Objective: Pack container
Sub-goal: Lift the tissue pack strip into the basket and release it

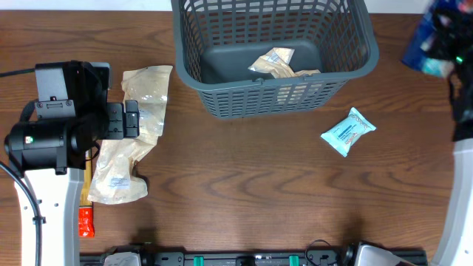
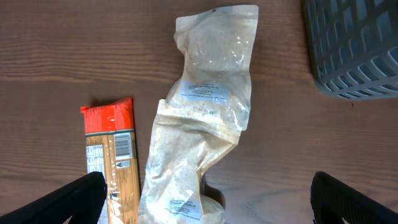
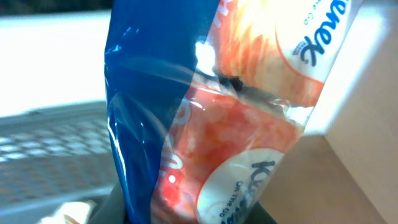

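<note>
The dark grey lattice container (image 1: 222, 83) stands at the back centre, with a pale packet (image 1: 277, 63) on its floor. My right gripper (image 1: 447, 37) is at the far right, to the right of the container, shut on a blue and orange tissue packet (image 3: 205, 124) that fills the right wrist view. My left gripper (image 2: 208, 205) is open and empty above two long beige bags (image 2: 211, 106) at the left; in the overhead view it (image 1: 131, 118) is over them. The container's corner (image 2: 354, 50) shows in the left wrist view.
A small light blue packet (image 1: 347, 131) lies on the wooden table in front of the container, to its right. A flat packet with an orange-red end (image 2: 112, 155) lies beside the beige bags, near the left arm's base (image 1: 86, 218).
</note>
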`<action>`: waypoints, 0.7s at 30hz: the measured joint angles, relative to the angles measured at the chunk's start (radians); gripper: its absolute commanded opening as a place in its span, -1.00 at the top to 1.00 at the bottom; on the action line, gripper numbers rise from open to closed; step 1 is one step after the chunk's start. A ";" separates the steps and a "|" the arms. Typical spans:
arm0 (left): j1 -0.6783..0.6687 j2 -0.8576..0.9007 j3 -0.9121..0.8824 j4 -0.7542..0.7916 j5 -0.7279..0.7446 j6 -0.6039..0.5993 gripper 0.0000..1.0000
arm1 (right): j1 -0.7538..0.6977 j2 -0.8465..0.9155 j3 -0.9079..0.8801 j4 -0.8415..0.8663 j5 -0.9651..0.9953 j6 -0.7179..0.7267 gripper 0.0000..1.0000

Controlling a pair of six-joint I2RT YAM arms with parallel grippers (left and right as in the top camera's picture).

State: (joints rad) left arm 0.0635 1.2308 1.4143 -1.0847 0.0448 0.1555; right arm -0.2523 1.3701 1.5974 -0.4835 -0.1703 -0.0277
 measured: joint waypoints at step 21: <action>0.000 0.000 0.000 0.000 0.000 0.000 -0.97 | 0.307 0.206 0.000 0.188 -0.517 -0.150 0.97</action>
State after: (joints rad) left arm 0.0635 1.2308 1.4143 -1.0851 0.0448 0.1555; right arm 0.0544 1.5757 1.5978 -0.2958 -0.6876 -0.1772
